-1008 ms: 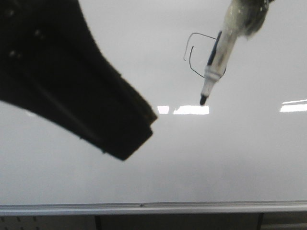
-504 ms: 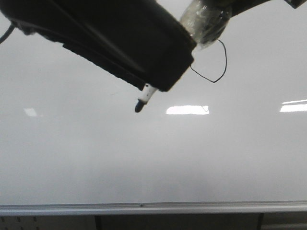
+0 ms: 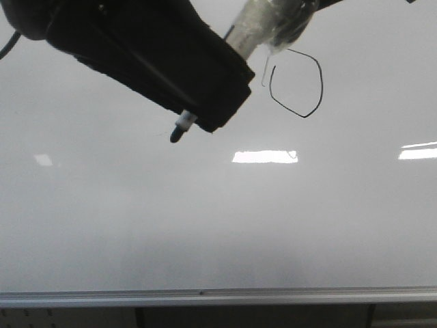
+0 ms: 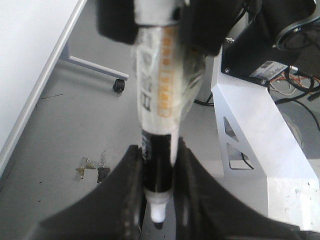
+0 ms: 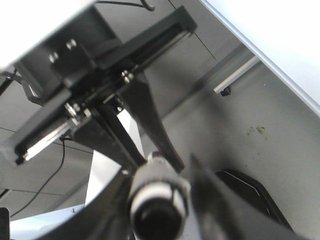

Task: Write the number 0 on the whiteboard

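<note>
The whiteboard (image 3: pixel 273 225) fills the front view, with its silver bottom rail (image 3: pixel 205 297). The number 0 (image 3: pixel 320 80) is a thin black loop at upper right, with a short grey tail on its left. A tape-wrapped marker (image 3: pixel 256 31) slants down to the left, its tip (image 3: pixel 177 134) off the board and left of the loop. My left gripper (image 3: pixel 208 109) is shut on the marker's lower barrel (image 4: pixel 159 170). My right gripper (image 5: pixel 160 172) is opening around the marker's rear end (image 5: pixel 157 205). It is nearly out of the front view.
Bright light reflections (image 3: pixel 265 156) lie on the board. The left wrist view shows grey floor, a castor of the board's stand (image 4: pixel 118 86) and the white robot base (image 4: pixel 250 130). The board's edge (image 5: pixel 280 40) shows in the right wrist view.
The marker has moved left, away from the loop. My left gripper has risen from the lower left and closed round the barrel. The loop now shows almost whole.
</note>
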Robot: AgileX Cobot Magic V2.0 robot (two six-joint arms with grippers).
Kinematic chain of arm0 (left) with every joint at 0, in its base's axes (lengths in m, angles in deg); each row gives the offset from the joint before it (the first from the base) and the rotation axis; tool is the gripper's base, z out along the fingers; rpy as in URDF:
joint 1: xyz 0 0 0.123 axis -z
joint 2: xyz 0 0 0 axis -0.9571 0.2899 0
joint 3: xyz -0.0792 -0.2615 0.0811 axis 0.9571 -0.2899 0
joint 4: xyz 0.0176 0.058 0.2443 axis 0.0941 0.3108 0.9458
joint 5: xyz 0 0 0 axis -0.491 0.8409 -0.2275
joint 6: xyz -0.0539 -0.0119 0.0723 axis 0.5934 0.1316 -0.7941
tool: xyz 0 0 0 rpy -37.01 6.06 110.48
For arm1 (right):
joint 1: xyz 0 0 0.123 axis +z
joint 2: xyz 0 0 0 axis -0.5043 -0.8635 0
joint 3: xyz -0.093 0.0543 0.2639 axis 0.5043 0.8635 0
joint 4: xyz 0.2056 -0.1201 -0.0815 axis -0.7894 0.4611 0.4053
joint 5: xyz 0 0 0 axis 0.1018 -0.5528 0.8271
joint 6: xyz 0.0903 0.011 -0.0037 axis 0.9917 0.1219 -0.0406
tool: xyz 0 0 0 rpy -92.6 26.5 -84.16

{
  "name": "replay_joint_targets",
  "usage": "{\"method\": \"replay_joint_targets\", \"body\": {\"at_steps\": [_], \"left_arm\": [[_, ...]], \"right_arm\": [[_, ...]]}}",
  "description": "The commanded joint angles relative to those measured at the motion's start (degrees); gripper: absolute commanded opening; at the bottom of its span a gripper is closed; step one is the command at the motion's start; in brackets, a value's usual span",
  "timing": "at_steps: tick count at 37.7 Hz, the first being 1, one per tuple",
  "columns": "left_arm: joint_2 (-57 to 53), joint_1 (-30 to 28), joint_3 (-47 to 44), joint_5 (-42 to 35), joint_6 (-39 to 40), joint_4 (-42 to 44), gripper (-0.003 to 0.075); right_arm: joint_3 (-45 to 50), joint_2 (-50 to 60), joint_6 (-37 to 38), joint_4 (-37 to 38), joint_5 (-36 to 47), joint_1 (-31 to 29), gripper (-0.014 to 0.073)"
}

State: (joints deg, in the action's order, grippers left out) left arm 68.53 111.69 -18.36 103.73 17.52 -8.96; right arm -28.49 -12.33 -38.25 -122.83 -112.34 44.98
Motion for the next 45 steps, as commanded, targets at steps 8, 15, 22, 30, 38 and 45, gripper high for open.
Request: {"method": "replay_joint_targets", "body": {"at_steps": [8,15,22,30,38,45], "left_arm": [[-1.8,-4.7,1.8,-1.5,5.0,5.3,-0.0020],[-1.8,-14.8,1.8,-5.3,13.9,13.1,-0.0020],[-1.8,-26.5,1.8,-8.3,20.0,17.5,-0.0019],[-1.8,-37.9,1.8,-8.7,20.5,18.6,-0.0019],[-1.8,-45.8,1.8,-16.8,27.8,26.6,-0.0019],[-1.8,-49.4,1.2,-29.1,36.2,35.3,-0.0019]], "right_arm": [[-1.3,7.7,-1.6,-0.2,8.1,-0.3,0.0412],[1.1,16.5,-1.2,4.5,19.2,-0.3,0.0330],[8.9,26.7,-1.2,4.7,31.1,-0.3,0.0203],[19.8,38.1,-1.2,4.8,36.5,-0.3,0.0036],[26.6,45.3,-1.2,4.8,36.7,-0.3,-0.0067],[28.3,47.9,-1.2,4.8,36.4,-0.3,-0.0067]]}}
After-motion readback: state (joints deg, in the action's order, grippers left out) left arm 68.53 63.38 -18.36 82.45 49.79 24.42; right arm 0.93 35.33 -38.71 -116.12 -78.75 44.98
